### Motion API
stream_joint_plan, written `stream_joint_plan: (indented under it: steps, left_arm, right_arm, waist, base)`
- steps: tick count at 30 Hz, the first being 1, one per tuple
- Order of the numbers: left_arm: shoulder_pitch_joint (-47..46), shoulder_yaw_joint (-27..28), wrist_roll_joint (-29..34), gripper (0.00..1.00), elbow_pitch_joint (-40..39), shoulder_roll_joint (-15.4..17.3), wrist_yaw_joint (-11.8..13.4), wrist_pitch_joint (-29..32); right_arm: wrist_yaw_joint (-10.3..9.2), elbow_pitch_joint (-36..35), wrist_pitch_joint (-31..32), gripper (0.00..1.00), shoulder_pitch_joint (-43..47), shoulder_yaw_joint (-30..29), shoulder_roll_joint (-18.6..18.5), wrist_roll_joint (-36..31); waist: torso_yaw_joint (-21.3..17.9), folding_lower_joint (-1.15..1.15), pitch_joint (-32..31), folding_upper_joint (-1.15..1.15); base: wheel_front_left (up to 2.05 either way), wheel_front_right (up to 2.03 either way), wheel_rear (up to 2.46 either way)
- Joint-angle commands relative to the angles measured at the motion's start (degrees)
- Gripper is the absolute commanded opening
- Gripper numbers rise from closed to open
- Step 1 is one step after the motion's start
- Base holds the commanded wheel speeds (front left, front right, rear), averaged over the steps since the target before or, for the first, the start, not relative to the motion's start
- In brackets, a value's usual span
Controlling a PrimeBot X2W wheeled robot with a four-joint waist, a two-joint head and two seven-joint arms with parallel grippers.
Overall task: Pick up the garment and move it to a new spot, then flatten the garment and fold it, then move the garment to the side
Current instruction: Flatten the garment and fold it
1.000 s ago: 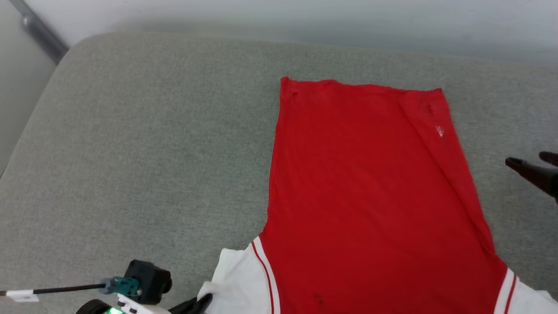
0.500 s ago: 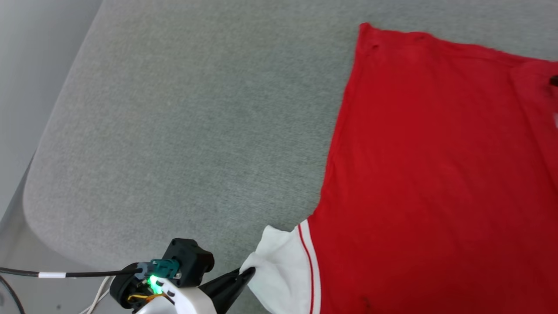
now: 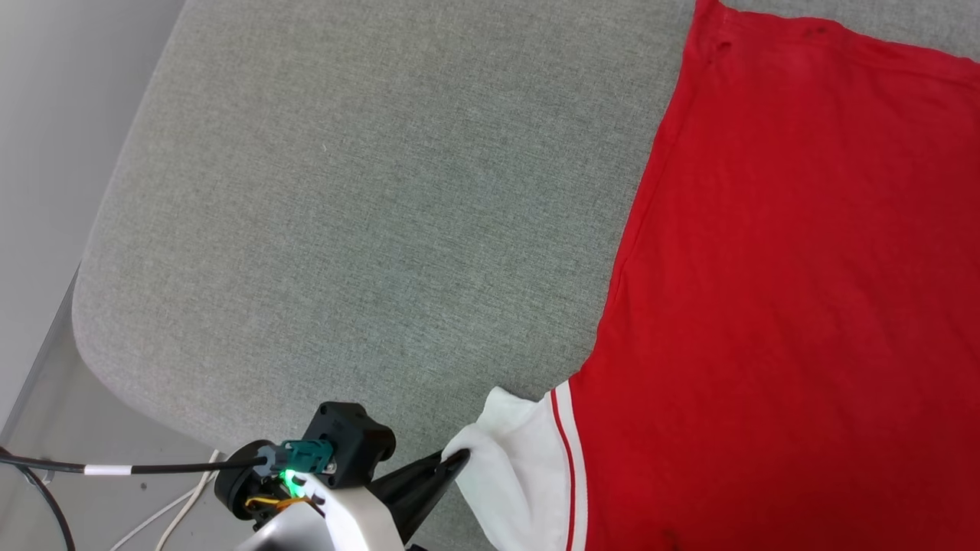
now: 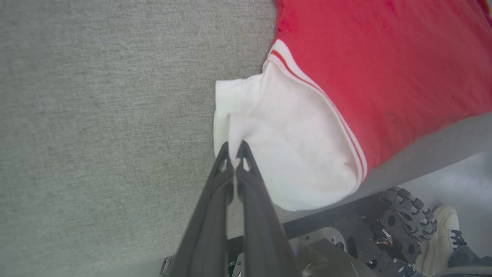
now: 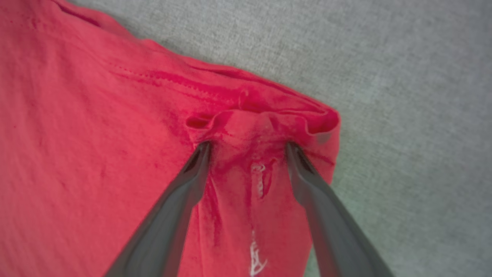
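Two grippers touch the garment [image 3: 766, 268]. The left gripper [image 4: 233, 148] is clamped on its white sleeve [image 4: 292, 154]. The right gripper [image 5: 248, 148], jaws wide apart, presses the bunched red hem corner. The garment lies flat on a grey cushion [image 3: 367, 214], with cables [image 3: 115, 468] on the floor beside it.

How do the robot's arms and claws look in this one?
Left claw: two long, dark grey tapered fingers. Its wrist carries a black boxy housing, teal connector, green light and black cable with a white band. Right claw: same dark fingers.

Grey fabric cushion [image 3: 344, 191] spans the centre; pale floor [image 3: 61, 428] and loose cables [image 3: 153, 468] lie at seven o'clock.
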Motion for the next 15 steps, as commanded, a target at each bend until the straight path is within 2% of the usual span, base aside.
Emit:
stream_joint_plan:
  steps: [1,2,9,15]
  left_arm:
    - [-0.7,0.2,-0.1,0.0,0.3,-0.4,0.0,-0.5]
    - [-0.7,0.1,-0.2,0.0,0.4,-0.5,0.0,-0.4]
    - [-0.8,0.6,-0.5,0.0,1.5,0.0,0.2,-0.4]
    - [0.4,1.1,-1.1,0.0,1.7,1.2,0.9,0.1]
  right_arm:
    - [-0.04,2.6,0.9,0.79,3.8,1.0,0.5,0.4]
    - [-0.04,2.6,0.8,0.0,4.5,1.1,0.3,0.7]
    - [-0.04,2.3,-0.2,0.0,6.4,0.9,-2.2,1.4]
    - [-0.06,2.2,-1.8,0.0,10.4,0.1,-3.4,2.9]
  waist:
    - [-0.1,0.0,0.3,0.0]
    - [-0.1,0.0,0.3,0.0]
    - [-1.5,0.0,-1.6,0.0]
    - [-4.8,0.0,-6.1,0.0]
  base:
    - [0.0,0.0,0.0]
    - [0.0,0.0,0.0]
    - [0.0,0.0,0.0]
    - [0.0,0.0,0.0]
